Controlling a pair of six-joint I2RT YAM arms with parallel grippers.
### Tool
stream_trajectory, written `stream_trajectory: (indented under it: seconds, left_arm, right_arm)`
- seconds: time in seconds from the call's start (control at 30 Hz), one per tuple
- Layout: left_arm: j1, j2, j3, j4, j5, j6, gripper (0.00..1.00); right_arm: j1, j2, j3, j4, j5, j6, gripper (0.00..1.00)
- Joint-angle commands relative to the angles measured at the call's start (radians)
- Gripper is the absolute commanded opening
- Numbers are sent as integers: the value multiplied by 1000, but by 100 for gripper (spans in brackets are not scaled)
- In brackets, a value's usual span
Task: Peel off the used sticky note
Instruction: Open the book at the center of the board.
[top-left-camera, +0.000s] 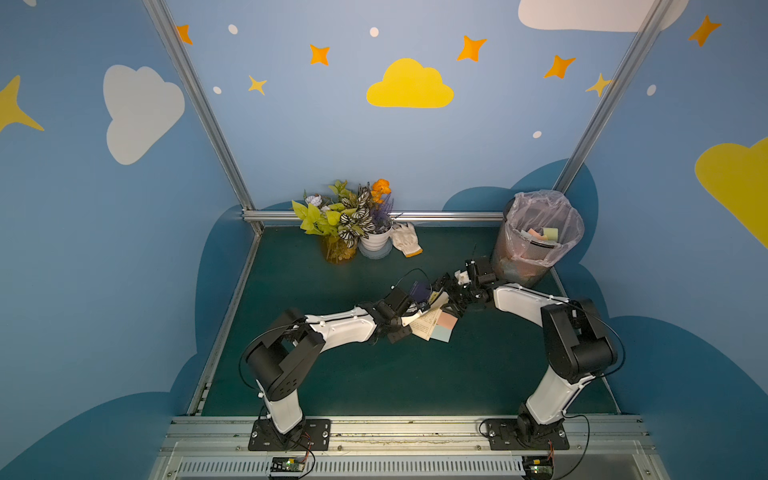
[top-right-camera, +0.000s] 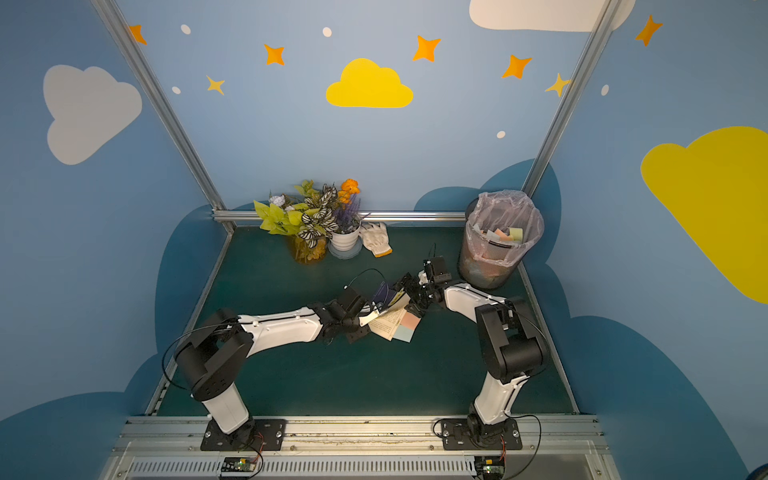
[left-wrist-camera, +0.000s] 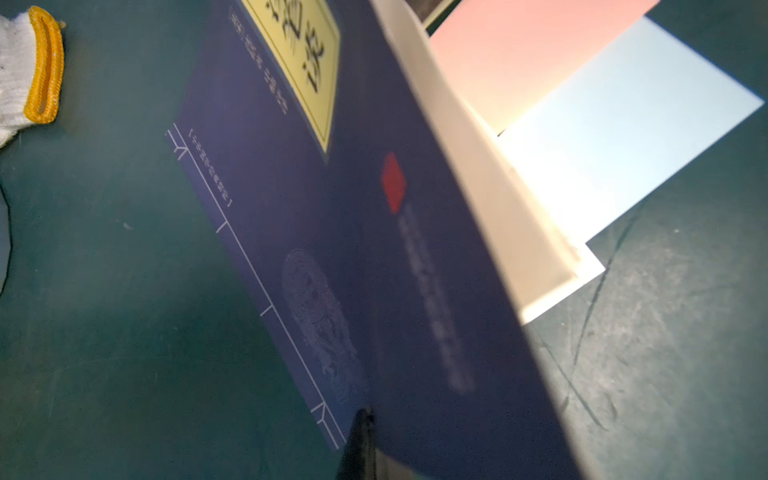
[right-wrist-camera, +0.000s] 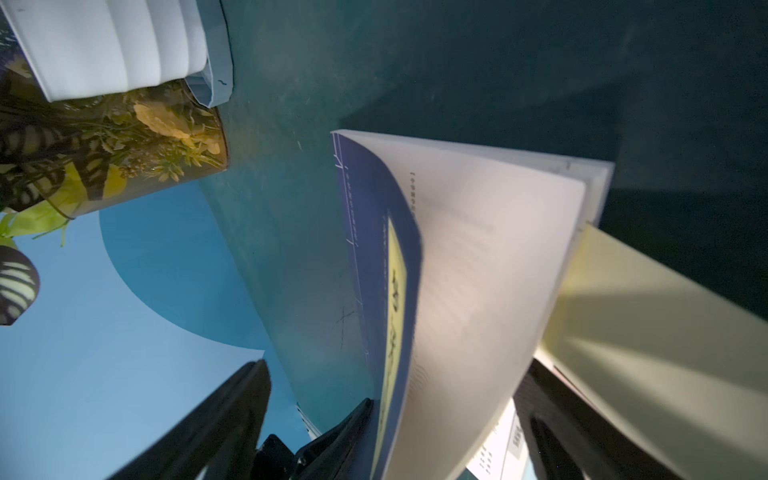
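A book with a dark blue cover (left-wrist-camera: 299, 232) lies on the green table and its cover is lifted open. My left gripper (left-wrist-camera: 365, 440) is shut on the edge of that cover (top-left-camera: 419, 291). A pink sticky note (top-left-camera: 447, 321) and a light blue sticky note (top-left-camera: 441, 333) lie on the open page, as the left wrist view shows too. A pale yellow sticky note (right-wrist-camera: 644, 332) sticks out from the pages. My right gripper (right-wrist-camera: 395, 419) stands open, with the raised cover and a curled page (right-wrist-camera: 478, 270) between its fingers (right-wrist-camera: 237, 411). I cannot tell which note is the used one.
A mesh waste bin (top-left-camera: 536, 237) lined with a plastic bag stands at the back right, close behind the right arm, with several notes inside. Potted plants (top-left-camera: 345, 220) and a white work glove (top-left-camera: 405, 239) sit at the back middle.
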Motion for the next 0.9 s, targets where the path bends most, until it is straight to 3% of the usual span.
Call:
stream_trajectory:
  seconds: [0.0,0.27,0.37,0.63,0.73,0.77,0.87]
  left_arm:
    - [2,-7,23,-30,27,-14,3]
    - [4,-1,24,-27,22,-8,6]
    - [4,2,26,-27,24,-5,11]
    - [4,-7,61,-56,55,12,63]
    - [3,-4,79,-72,81,17,78]
    - [0,-1,83,-73,84,18,80]
    - [-7,9,95,-72,84,30,87]
  right_arm:
    - [7,21,-5,78,-26,47,95]
    - [11,82,20,122,-33,73,92]
    - [10,97,29,126,-35,71,82]
    - [10,80,42,96,-13,66,25]
    - [12,72,51,74,-10,61,6]
    - [12,69,56,70,-9,63,1]
    - [16,68,74,45,-7,63,0]
